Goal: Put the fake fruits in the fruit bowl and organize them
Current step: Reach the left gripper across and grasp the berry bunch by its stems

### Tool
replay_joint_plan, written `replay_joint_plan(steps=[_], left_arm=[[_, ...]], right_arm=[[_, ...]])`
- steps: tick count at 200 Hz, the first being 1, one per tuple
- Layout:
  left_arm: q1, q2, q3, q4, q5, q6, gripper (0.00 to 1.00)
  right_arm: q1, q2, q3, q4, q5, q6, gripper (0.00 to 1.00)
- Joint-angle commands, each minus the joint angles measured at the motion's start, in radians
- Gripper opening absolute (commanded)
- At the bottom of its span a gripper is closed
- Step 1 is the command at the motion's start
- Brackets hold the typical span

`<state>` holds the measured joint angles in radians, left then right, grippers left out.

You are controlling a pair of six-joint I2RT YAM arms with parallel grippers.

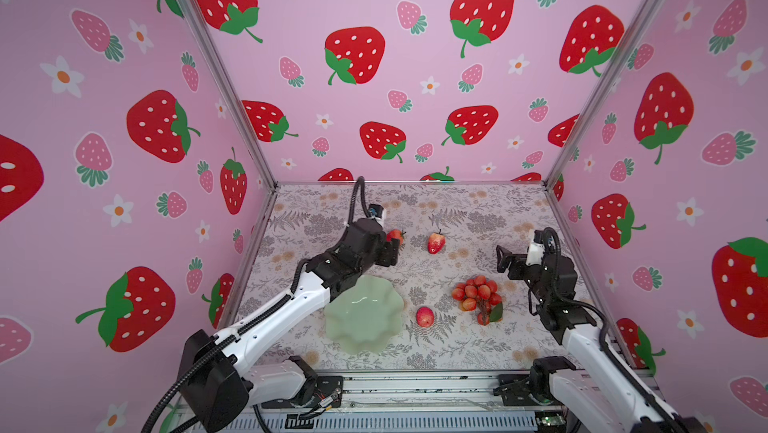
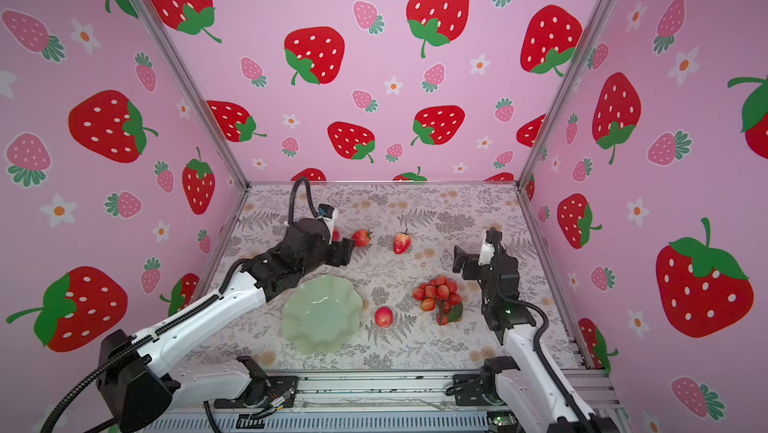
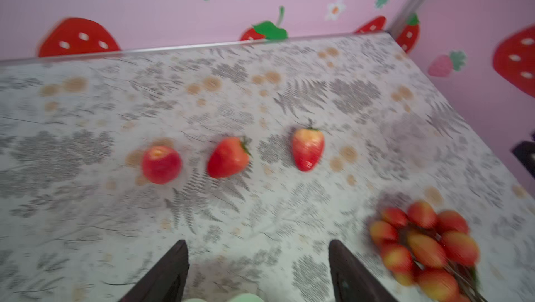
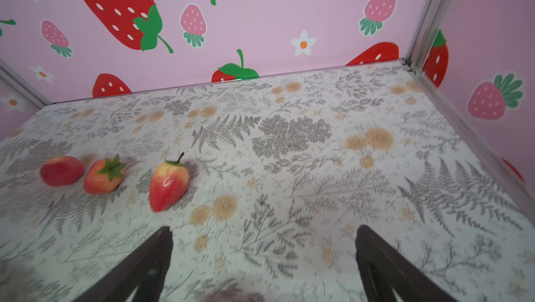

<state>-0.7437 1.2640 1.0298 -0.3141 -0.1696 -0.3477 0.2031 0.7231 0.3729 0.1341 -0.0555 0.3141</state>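
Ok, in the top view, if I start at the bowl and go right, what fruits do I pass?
Bowl → apple → bunch of red balls.

White arms, black joints, ribbed black cables.

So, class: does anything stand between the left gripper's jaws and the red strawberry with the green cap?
Nothing visible: only bare grey fern-print tablecloth lies between the left gripper and the red green-capped strawberry.
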Motion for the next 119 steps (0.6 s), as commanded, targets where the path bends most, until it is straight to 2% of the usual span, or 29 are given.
replay_joint_plan(steps=[1, 26, 45, 75, 119], left_arm=[[-0.156, 0.081, 0.085, -0.126, 0.047, -0.15, 0.75], [-0.288, 0.253, 0.227, -0.164, 0.105, -0.192, 0.72], [-0.346, 0.35, 0.298, -0.155, 0.145, -0.242, 0.69], [-0.376, 0.463, 0.375, -0.133, 0.217, -0.313, 0.68], [-0.388, 0.583, 0.434, -0.08, 0.373, -0.429, 0.59]], right_arm=[[0.003, -0.148, -0.019, -0.247, -0.072, 0.101, 0.99], [0.007, -0.209, -0.033, -0.302, -0.073, 0.21, 0.99], [0.008, -0.206, -0.05, -0.313, -0.092, 0.246, 0.99], [0.008, -0.239, -0.073, -0.317, -0.112, 0.29, 0.99], [0.007, -0.316, -0.11, -0.359, -0.171, 0.332, 0.99]])
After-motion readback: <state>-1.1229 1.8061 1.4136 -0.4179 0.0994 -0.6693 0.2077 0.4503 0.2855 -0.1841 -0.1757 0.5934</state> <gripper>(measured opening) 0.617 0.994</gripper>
